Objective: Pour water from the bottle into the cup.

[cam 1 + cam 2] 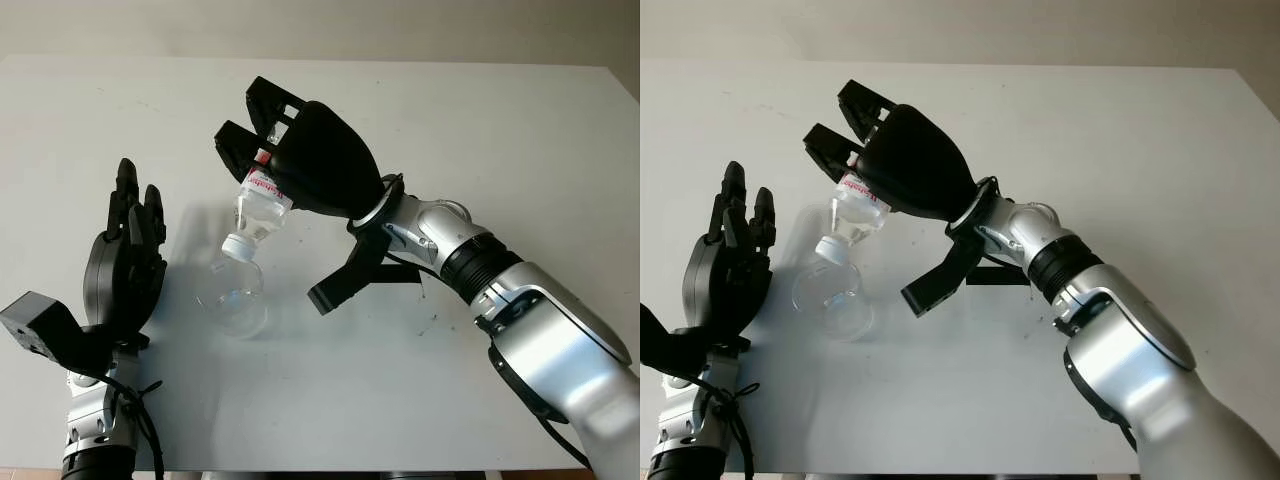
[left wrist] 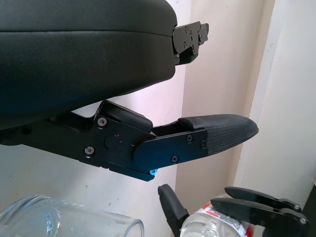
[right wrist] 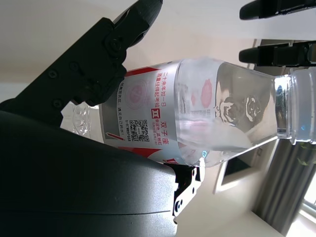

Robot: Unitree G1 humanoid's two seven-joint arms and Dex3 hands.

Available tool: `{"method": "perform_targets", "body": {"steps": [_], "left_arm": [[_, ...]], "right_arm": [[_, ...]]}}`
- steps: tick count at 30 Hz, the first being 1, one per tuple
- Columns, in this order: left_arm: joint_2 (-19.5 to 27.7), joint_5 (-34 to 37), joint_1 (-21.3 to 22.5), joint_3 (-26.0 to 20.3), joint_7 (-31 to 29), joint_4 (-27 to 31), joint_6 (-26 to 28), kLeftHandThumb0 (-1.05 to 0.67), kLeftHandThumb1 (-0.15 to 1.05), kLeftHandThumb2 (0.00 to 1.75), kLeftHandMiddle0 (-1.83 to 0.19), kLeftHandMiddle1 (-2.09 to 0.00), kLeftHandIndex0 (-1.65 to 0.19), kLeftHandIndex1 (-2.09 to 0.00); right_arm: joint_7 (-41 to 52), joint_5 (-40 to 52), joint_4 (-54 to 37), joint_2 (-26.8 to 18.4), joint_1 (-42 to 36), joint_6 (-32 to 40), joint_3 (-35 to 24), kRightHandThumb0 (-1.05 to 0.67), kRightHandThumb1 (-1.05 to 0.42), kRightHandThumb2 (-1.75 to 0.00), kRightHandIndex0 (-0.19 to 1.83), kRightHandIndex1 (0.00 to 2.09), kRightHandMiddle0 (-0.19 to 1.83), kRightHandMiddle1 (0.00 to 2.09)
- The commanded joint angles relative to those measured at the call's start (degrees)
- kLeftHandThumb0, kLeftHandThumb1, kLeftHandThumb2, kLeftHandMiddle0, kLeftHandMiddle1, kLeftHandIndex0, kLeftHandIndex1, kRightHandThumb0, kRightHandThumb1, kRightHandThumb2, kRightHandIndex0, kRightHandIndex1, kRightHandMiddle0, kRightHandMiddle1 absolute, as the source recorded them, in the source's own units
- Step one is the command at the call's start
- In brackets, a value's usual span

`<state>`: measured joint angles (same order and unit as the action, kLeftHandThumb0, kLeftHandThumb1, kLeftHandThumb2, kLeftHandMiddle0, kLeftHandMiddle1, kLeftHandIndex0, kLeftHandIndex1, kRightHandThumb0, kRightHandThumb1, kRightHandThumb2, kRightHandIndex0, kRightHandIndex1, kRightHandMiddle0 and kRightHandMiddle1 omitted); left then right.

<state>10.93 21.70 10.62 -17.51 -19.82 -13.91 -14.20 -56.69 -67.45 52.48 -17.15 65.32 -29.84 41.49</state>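
Tilting: right hand (image 1: 300, 150), fingers wrapped round clear water bottle (image 1: 258, 205), white cap still on, neck down over cup
Cup: clear glass (image 1: 232, 292), mid-left on white desk (image 1: 500, 120)
Left hand (image 1: 125, 260): open, left of cup

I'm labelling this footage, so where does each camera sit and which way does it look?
Left eye: head, looking down at white table; right hand tilts clear plastic bottle over clear glass cup; left hand open beside.
Right eye: same scene from a place a little apart.
Left wrist: beside left hand; shares cup, bottle.
Right wrist: beside right hand, close on bottle.
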Motion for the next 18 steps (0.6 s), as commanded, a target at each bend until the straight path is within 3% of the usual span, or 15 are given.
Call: {"method": "perform_targets", "body": {"steps": [1, 9, 18], "left_arm": [[-1.70, 0.03, -1.97, 0.35, -0.08, -1.67, -0.53, -0.80, 1.05, 0.61, 0.19, -0.01, 0.19, 0.00], [-1.69, -0.17, -1.27, 0.48, -0.30, -2.55, -1.16, -0.80, 1.05, 0.62, 0.19, 0.00, 0.19, 0.00], [-1.95, -0.34, -0.98, 0.47, 0.08, -2.93, -1.50, -0.80, 1.05, 0.62, 0.19, 0.00, 0.19, 0.00]], "right_arm": [[-1.53, -0.88, -0.89, -0.34, 1.97, 0.68, 0.84, -0.39, -1.00, -0.06, 1.04, 2.09, 0.59, 2.05], [-5.18, -3.81, 0.32, -0.41, 3.20, 1.36, 4.05, -0.37, -1.02, -0.06, 1.13, 2.09, 0.66, 2.09], [-7.38, -5.18, 0.82, -0.62, 4.01, 2.59, 6.13, -0.39, -1.04, -0.06, 1.06, 2.09, 0.62, 2.09]]}}
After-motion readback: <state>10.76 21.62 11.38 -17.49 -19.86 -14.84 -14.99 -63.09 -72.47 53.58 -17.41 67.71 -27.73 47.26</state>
